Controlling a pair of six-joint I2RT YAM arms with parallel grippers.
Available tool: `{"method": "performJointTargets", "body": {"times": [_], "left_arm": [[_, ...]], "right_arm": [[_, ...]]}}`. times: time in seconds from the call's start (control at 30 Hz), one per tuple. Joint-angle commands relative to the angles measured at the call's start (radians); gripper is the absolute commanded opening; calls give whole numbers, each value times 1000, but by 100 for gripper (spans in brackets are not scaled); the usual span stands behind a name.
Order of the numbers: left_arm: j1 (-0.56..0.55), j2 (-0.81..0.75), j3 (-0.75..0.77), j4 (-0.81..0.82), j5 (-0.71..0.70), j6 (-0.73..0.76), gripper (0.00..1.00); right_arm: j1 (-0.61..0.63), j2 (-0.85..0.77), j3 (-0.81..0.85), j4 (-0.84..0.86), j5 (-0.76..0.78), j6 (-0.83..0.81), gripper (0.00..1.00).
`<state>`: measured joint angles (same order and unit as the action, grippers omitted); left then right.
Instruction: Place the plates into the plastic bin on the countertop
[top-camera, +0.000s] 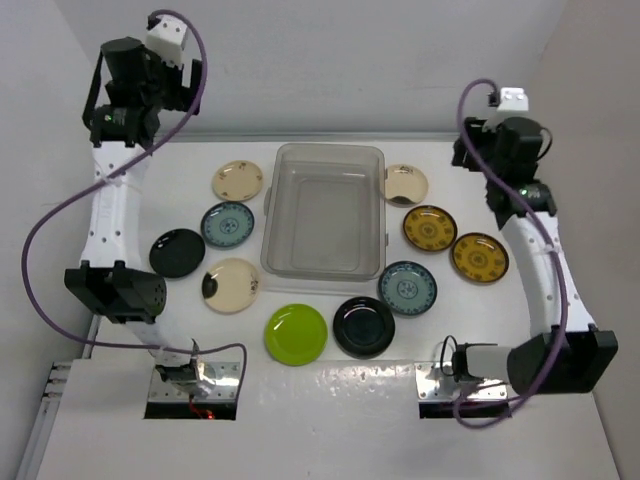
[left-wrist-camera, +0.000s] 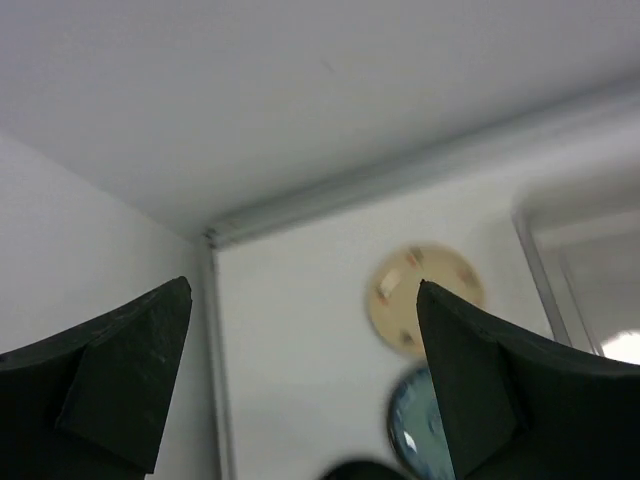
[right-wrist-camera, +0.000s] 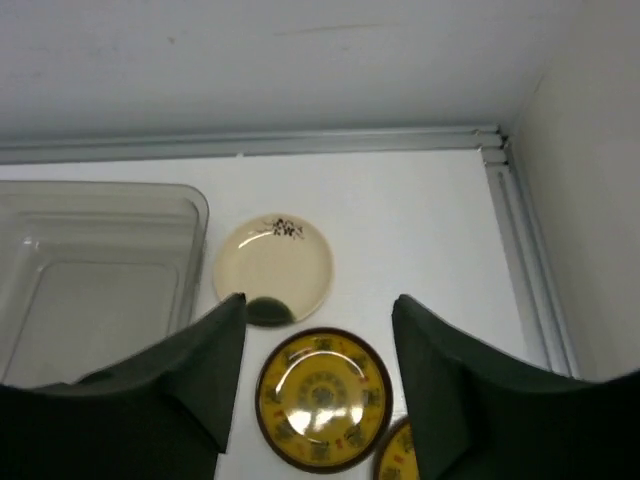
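Ringing the clear plastic bin (top-camera: 268, 215) at the middle of the white surface (top-camera: 450, 330), all ten plates lie flat outside it. On its left sit the far-left cream plate (top-camera: 238, 181), the left teal plate (top-camera: 228, 224), the left black plate (top-camera: 177, 253) and the near cream plate (top-camera: 231, 285). Before its near rim, the lime green plate (top-camera: 296, 333) and near black plate (top-camera: 363, 326) lie just beside each other. On its right are the right teal plate (top-camera: 407, 287), inner amber plate (top-camera: 430, 228), outer amber plate (top-camera: 480, 257) and far-right cream plate (top-camera: 405, 184).

From above, that last one looks pressed to the bin's far corner. The right wrist view shows a thin line of white between them and a dark smudge on the plate's near edge. A bare strip runs between the bin and the back wall (top-camera: 330, 70).

The left claw (left-wrist-camera: 303, 290) hangs over the far-left corner, fingers spread wide, gripping nothing. Its camera catches the cream and teal plates there and the edge of the black one, blurred. The right claw (right-wrist-camera: 319, 300) is likewise parted and bare, the inner amber plate showing between its fingers.
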<state>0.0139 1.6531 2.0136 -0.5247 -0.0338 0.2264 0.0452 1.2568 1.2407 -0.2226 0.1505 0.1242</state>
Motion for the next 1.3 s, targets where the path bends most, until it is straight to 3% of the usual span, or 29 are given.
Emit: {"method": "performJointTargets", "body": {"times": [0.0,0.03,0.1,0.13,0.17,0.27,0.47,0.67,0.83,0.97,1.0,1.07,1.13,1.17,1.27], "left_arm": [[109,169,71,-713,536,56,93],[133,192,-40,-731,686,36,83],[162,162,-171,-671,707,57,78],[175,137,-237,-538,669,44,78],[175,76,-359,-459,585,28,78],[185,17,-460,-238,523,17,78],[215,125,-377,-114,589,-81,79],[233,327,-283,-95,598,-142,79],[244,491,-142,-86,609,-206,79],[244,599,-49,-51,609,-240,79],[244,615,-33,-41,609,-265,79],[244,660,3,-41,598,-275,79],[230,680,17,-31,577,-275,79],[215,692,17,-31,556,-275,79],[201,706,17,-8,545,-285,79]], "right_arm": [[-160,139,31,-333,-452,242,51],[-204,163,34,-331,-486,318,58],[-252,272,42,-328,-554,432,75],[-271,295,46,-304,-560,471,81],[-272,341,46,-288,-560,483,81],[-257,459,121,-212,-549,500,81],[-231,799,357,-103,-503,564,63],[-232,1090,597,-164,-483,598,60],[-228,1142,582,-98,-479,644,56],[-208,1156,534,-54,-512,641,38],[-205,1150,525,-47,-513,647,26],[-208,1139,461,-2,-506,663,19],[-215,1104,406,66,-506,693,4],[-226,1083,398,83,-499,706,0],[-238,1035,404,91,-470,707,0]]}}
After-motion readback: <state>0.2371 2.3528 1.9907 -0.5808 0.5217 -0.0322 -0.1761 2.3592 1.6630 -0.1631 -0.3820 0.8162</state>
